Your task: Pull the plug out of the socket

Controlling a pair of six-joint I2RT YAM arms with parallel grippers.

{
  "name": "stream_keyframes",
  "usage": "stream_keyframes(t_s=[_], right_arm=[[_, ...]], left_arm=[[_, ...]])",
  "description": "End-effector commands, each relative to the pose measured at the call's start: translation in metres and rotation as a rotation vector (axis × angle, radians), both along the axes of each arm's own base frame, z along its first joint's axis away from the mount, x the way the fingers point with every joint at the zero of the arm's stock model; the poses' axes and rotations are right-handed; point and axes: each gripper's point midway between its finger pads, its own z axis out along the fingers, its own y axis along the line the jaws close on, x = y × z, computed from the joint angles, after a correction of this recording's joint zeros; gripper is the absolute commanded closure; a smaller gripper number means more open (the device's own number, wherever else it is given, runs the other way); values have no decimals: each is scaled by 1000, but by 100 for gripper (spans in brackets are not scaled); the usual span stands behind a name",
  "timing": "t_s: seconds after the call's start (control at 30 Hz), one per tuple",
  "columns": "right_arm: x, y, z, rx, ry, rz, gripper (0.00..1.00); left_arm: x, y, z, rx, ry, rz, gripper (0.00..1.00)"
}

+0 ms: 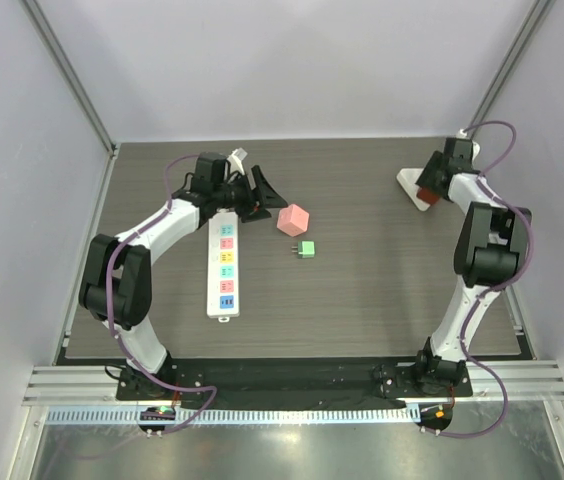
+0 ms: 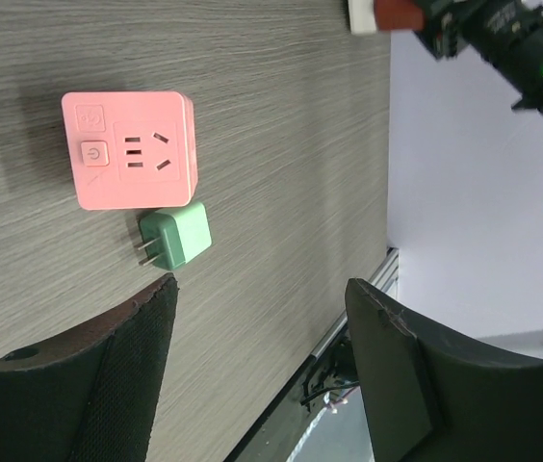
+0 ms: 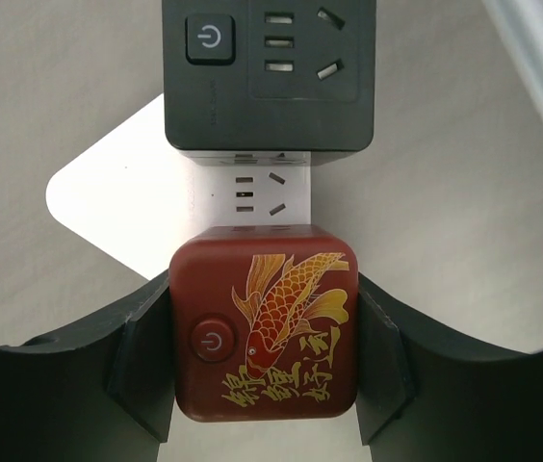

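Red plug cube (image 3: 264, 332), gold koi print and a round power button on its face, sits on the white socket block (image 3: 108, 207) at the far right of the table (image 1: 382, 290). Whether its prongs are seated, I cannot tell; its body hides them.

- Right gripper (image 3: 264, 366): clenched on the red plug cube. My fingers (image 3: 142, 366) press flat against its left and right sides, and no gap shows on either side in the right wrist view.
- Black cube (image 3: 270, 77): on the same white socket block, beyond the red one. It has a power button and an outlet on its top face. One bare outlet of the white block shows between the two cubes.
- From above: right arm stretched to the far right corner, gripper (image 1: 430, 182) over the white socket block (image 1: 409, 185), with a sliver of red beneath it.

- Left gripper (image 2: 262, 298): released, jaws wide apart with nothing between them, hanging above the tabletop.
- Pink socket cube (image 2: 127, 149): lying on the table ahead of my left fingers, button and outlet facing sideways, toward my left gripper.
- Green plug (image 2: 177, 237): just beside the pink socket cube, two prongs bare and pointing toward the long power strip. It is not inserted in anything.
- Long power strip (image 1: 224, 265): flat on the table's left side with coloured outlets in a row, its far end under my left gripper (image 1: 252, 195). The pink socket cube (image 1: 293, 219) and green plug (image 1: 307, 249) lie just to its right.
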Motion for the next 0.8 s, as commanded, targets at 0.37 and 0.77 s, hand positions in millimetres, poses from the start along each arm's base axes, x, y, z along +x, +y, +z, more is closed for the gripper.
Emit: stream_keyframes(t_s=[0.37,0.77], right_arm=[[-184,94,20,95,34,9,99],[-283,134,0,219,118,31,94]], left_arm=[[-50,-64,56,-59,-201,-234,19],[-118,-161,44,-3,-185,-299,16]])
